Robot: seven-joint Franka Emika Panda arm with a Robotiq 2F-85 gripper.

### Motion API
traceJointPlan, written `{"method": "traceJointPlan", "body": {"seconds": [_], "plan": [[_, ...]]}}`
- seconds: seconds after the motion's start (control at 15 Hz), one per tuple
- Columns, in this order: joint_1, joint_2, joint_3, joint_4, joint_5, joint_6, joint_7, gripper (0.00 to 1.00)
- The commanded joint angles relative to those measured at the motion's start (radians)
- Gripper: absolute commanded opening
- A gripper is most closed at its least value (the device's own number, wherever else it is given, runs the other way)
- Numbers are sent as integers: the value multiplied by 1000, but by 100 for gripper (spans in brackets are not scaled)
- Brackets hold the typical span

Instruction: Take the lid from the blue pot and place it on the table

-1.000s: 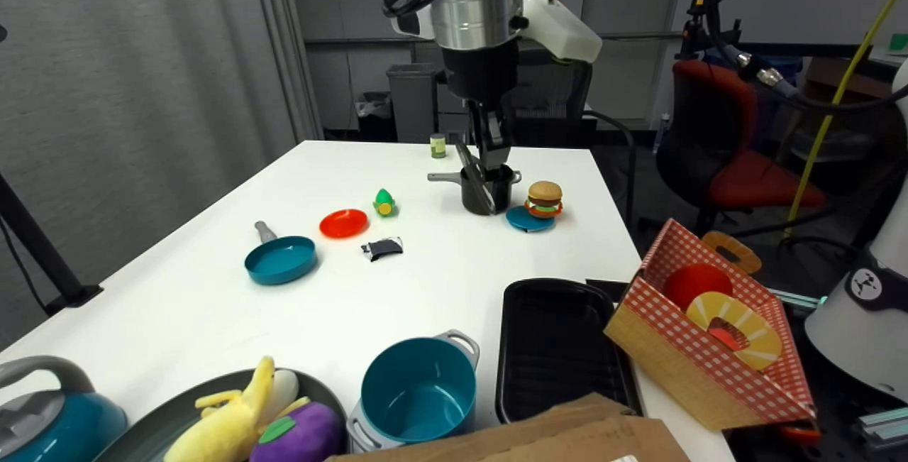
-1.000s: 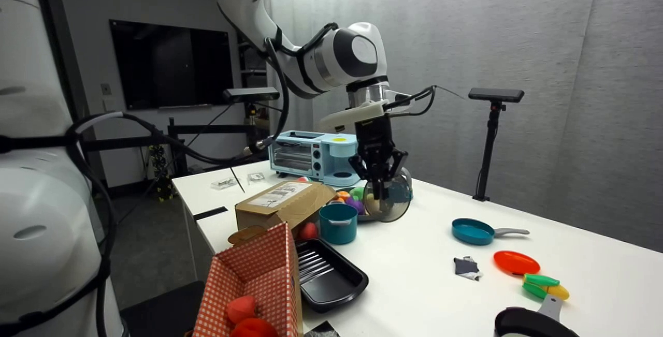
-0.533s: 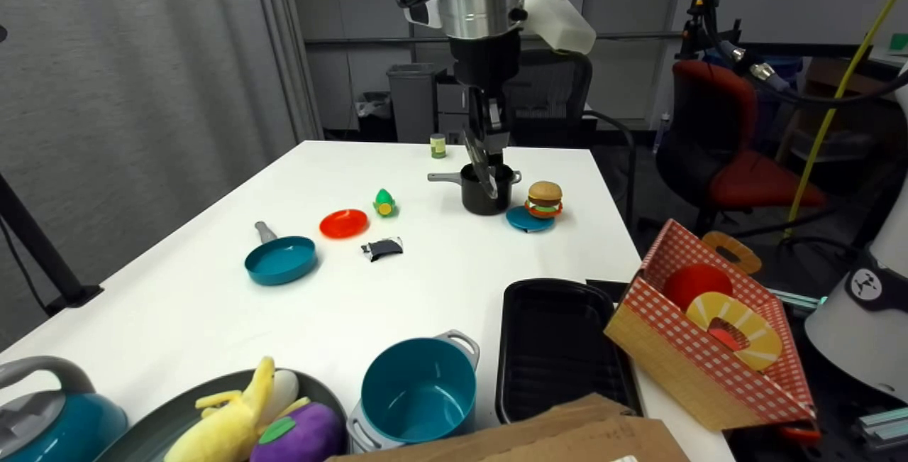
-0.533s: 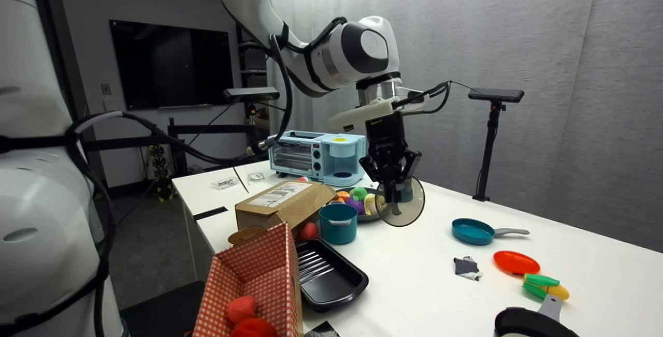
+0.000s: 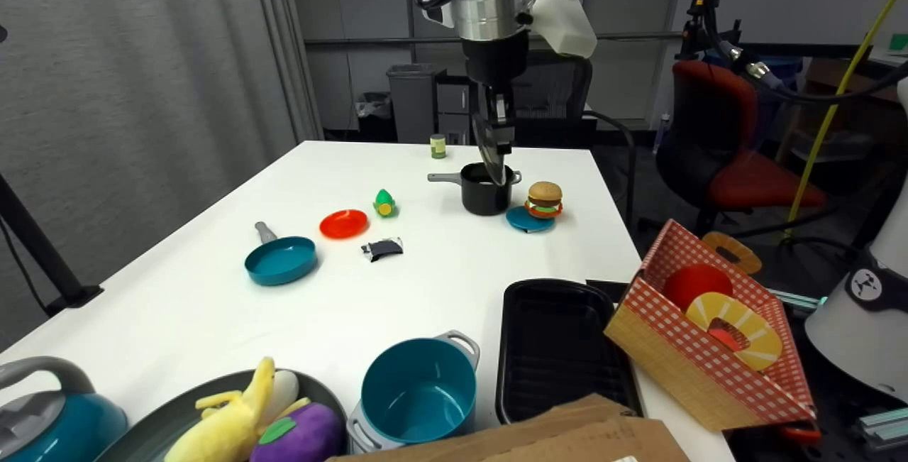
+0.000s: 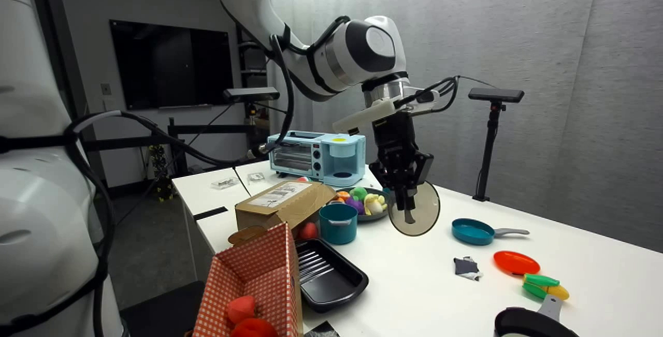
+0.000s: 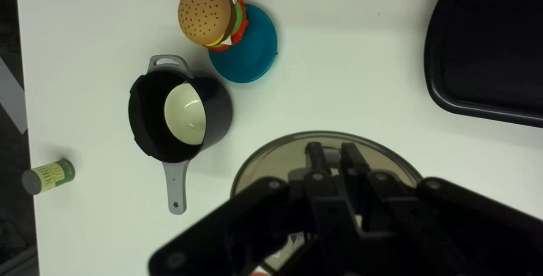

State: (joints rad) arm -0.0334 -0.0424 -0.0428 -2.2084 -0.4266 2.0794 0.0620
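My gripper (image 6: pixel 407 211) is shut on the grey handle of the lid (image 6: pixel 426 210), a round see-through disc with a metal rim. The lid hangs steeply tilted, almost on edge, above the white table (image 6: pixel 414 269). In the wrist view the fingertips (image 7: pixel 331 151) sit at either side of the handle, with the lid (image 7: pixel 271 163) behind them. The teal-blue pot (image 5: pixel 418 394) stands uncovered on the table and also shows in an exterior view (image 6: pixel 339 229). The lid (image 5: pixel 489 146) overlaps the black pot in that exterior view, but it is apart from it in the wrist view.
A black pot (image 7: pixel 218 106), a toy hamburger (image 7: pixel 203 15) on a teal plate, a black tray (image 6: pixel 336 280), a teal pan (image 6: pixel 472 231), a red disc (image 6: pixel 516 263), a small wrapper (image 6: pixel 467 268), a checked basket (image 6: pixel 248 269) and a cardboard box (image 6: pixel 279 202) stand around.
My gripper has carried the lid along the table, away from the blue pot and the pan of toy food, and a little higher in an exterior view. The other objects have not moved.
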Motion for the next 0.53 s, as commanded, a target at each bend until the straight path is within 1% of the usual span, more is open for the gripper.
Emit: {"method": "traceJointPlan", "body": {"seconds": [0.0, 0.27, 0.33, 0.4, 0.47], "plan": [[-10, -39, 2, -35, -63, 20, 68, 4], [-9, -39, 3, -35, -74, 15, 97, 4], [-12, -73, 1, -80, -94, 23, 106, 4], [-11, -75, 2, -85, -98, 24, 111, 40], [-11, -83, 4, -98, -102, 23, 116, 40]]}}
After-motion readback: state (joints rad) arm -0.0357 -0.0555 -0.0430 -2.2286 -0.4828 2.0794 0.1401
